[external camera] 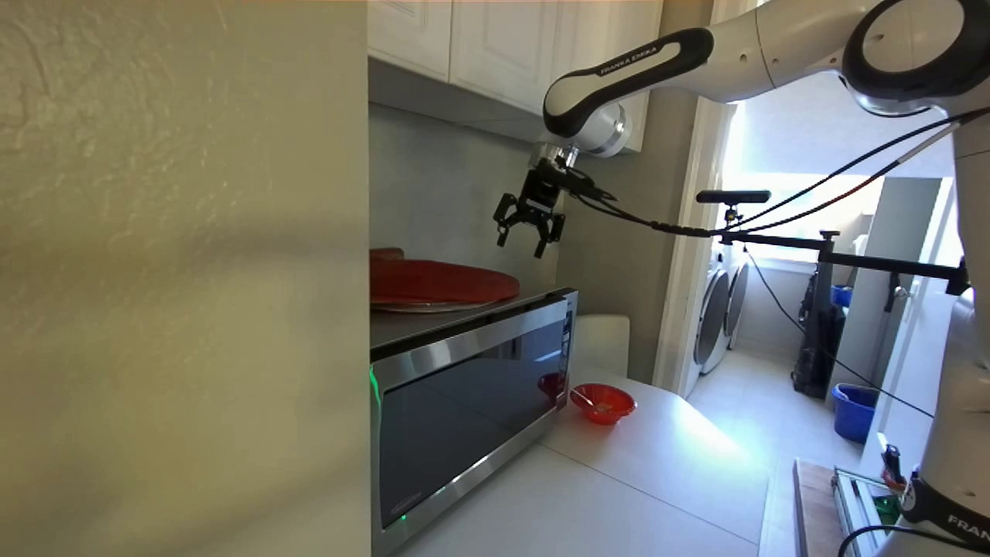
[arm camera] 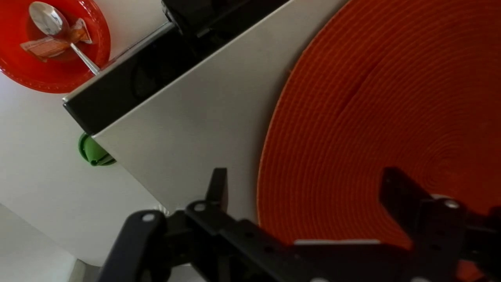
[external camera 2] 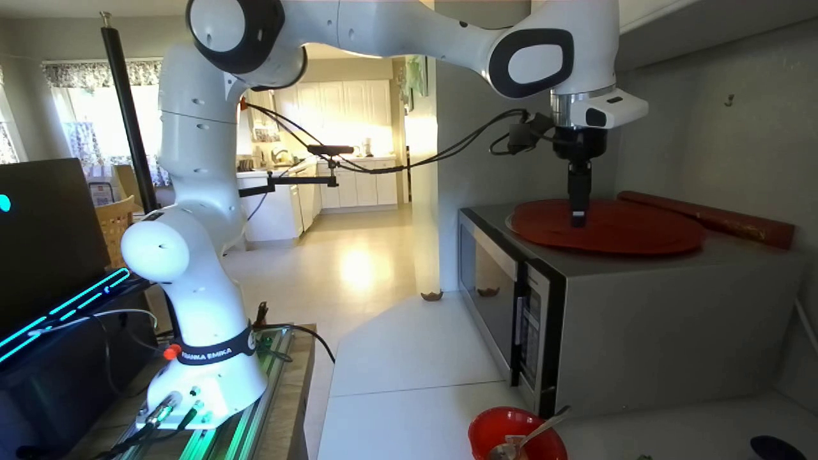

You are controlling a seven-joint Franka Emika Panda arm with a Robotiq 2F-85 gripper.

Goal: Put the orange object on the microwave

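both jaws stand spread, with nothing between them; in an exterior view the gripper (external camera: 520,247) hangs in the air, touching nothing. below it, the orange object (arm camera: 372,129) lies flat on top of the microwave (external camera 2: 671,332). in the wrist view, one fingertip (arm camera: 217,186) appears over bare steel and the other over the orange object. from this i judge that the placing is already done, and the step in hand is perhaps only the leaving. the next move then calls for a calm lift with wide jaws, so that nothing catches the rim. if correction is wanted, a low pinch at the edge would serve, because the orange object looks thin.

this orange object is round, seemingly of woven cord coiled ring after ring, matt, with one shallow crease. under it, in an exterior view, a pale edge (external camera: 437,308) shows, but i cannot tell what it is. the microwave is a smooth steel box with dark glass in its door. beside it, on the white counter (external camera: 603,495), stands a glossy red bowl (arm camera: 100,43), probably of plastic, with a metal spoon (arm camera: 47,18) inside. farther is a plain grey wall (external camera: 464,178), and farthest a washing machine (external camera: 713,317) with round dark door.
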